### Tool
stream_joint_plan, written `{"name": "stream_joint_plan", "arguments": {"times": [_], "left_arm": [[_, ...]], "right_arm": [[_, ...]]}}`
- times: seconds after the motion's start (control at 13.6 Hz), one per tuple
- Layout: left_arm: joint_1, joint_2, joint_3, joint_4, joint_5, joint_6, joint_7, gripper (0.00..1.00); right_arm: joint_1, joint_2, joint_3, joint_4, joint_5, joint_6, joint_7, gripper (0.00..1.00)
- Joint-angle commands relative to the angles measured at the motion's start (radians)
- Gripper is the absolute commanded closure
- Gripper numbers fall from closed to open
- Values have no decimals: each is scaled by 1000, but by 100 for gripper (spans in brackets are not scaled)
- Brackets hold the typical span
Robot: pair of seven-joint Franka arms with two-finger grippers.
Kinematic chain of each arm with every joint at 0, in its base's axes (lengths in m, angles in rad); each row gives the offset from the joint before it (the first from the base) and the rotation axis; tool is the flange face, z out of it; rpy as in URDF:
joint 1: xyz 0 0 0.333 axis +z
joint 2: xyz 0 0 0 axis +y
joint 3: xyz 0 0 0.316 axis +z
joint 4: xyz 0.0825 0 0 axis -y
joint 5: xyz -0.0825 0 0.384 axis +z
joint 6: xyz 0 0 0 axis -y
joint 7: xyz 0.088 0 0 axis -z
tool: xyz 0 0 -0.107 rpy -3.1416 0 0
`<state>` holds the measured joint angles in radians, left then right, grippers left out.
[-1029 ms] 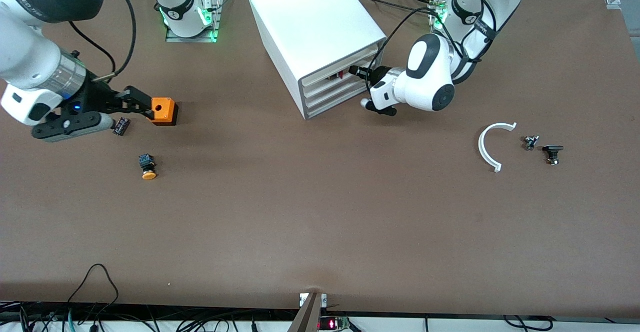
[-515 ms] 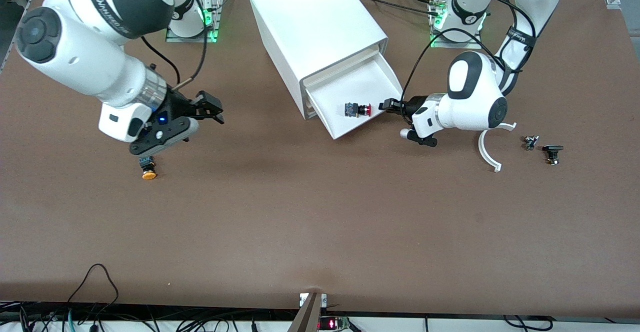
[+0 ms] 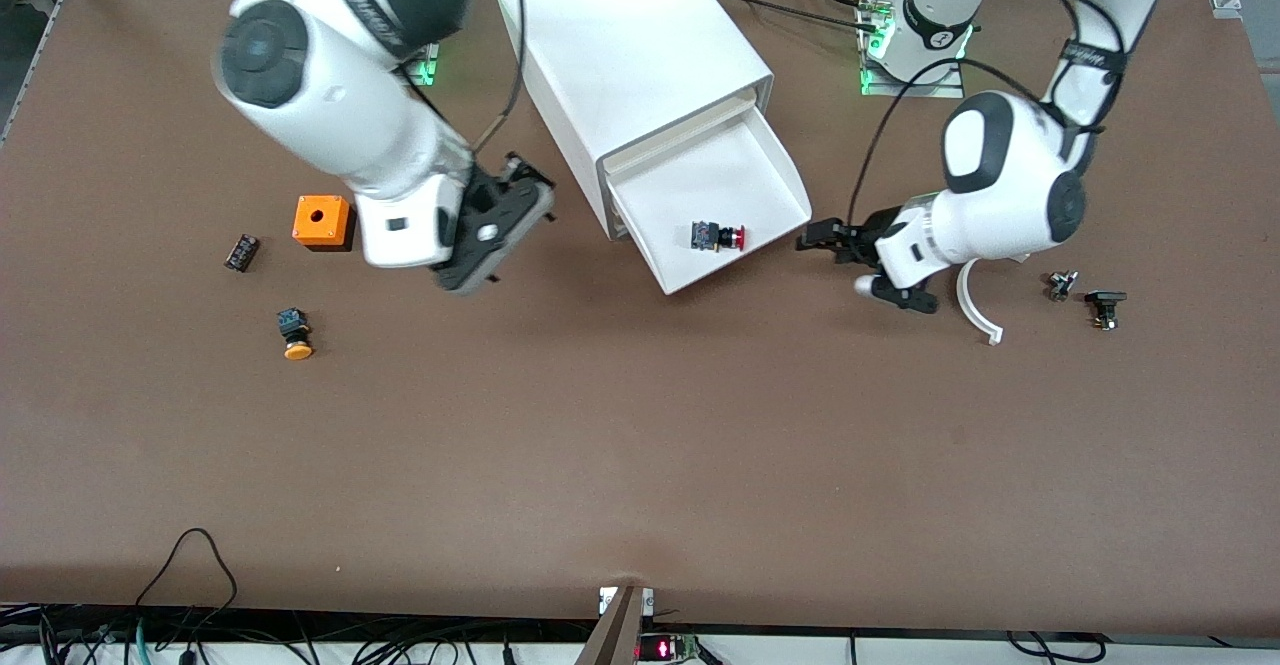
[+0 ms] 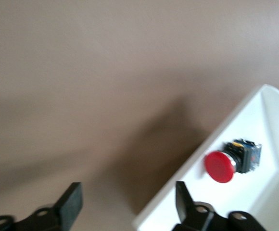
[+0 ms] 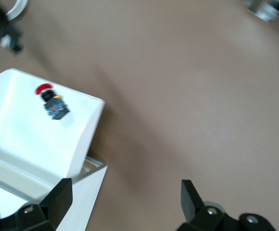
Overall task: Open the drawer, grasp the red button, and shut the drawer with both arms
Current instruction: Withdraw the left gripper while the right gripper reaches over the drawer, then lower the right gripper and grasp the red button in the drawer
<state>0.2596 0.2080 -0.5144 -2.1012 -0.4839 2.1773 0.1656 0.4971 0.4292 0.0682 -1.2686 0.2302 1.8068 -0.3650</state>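
The drawer (image 3: 720, 170) stands pulled out of the white cabinet (image 3: 630, 35). The button (image 3: 718, 236), red cap and black body, lies on its side in the drawer near the front lip. My left gripper (image 3: 812, 238) is open and empty, well above the table just beside the drawer's front corner toward the left arm's end. Its wrist view shows the button (image 4: 228, 162) and the drawer's rim (image 4: 197, 163) past the open gripper (image 4: 127, 204). My right gripper (image 3: 530, 180) is open and empty beside the cabinet's side wall. Its wrist view shows the drawer (image 5: 24, 139) and button (image 5: 51, 101) past the open gripper (image 5: 125, 197).
An orange box with a hole (image 3: 322, 222), a small black part (image 3: 241, 252) and an orange-capped button (image 3: 296, 335) lie toward the right arm's end. A white curved piece (image 3: 975, 300) and two small dark parts (image 3: 1062, 285) (image 3: 1105, 307) lie toward the left arm's end.
The drawer came out of the cabinet under my left gripper, which then let go and drew back. My right arm swung from the orange box over to the cabinet's side.
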Motion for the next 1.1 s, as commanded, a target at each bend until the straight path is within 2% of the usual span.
{"name": "stream_joint_plan", "arguments": {"times": [0.0, 0.15, 0.22, 0.29, 0.37, 0.59, 1.03], "left_arm": [[10, -111, 100, 50, 172, -98, -14, 0], [10, -154, 161, 175, 331, -308, -17, 0], [10, -156, 166, 257, 435, -400, -17, 0], [10, -162, 171, 314, 521, -469, -17, 0], [6, -180, 184, 341, 551, -506, -18, 0], [-8, -190, 224, 397, 559, -524, -6, 0], [-7, -176, 261, 388, 556, -565, 6, 0]], "right_arm": [[76, 107, -2, 113, 8, 23, -128, 0], [121, 150, -2, 115, 8, 98, -254, 0], [144, 170, -2, 115, 8, 124, -290, 0], [168, 184, -4, 115, 8, 140, -305, 0], [196, 198, -7, 115, -3, 146, -305, 0], [261, 232, -14, 117, -64, 177, -308, 0], [336, 315, -27, 117, -135, 232, -308, 0]]}}
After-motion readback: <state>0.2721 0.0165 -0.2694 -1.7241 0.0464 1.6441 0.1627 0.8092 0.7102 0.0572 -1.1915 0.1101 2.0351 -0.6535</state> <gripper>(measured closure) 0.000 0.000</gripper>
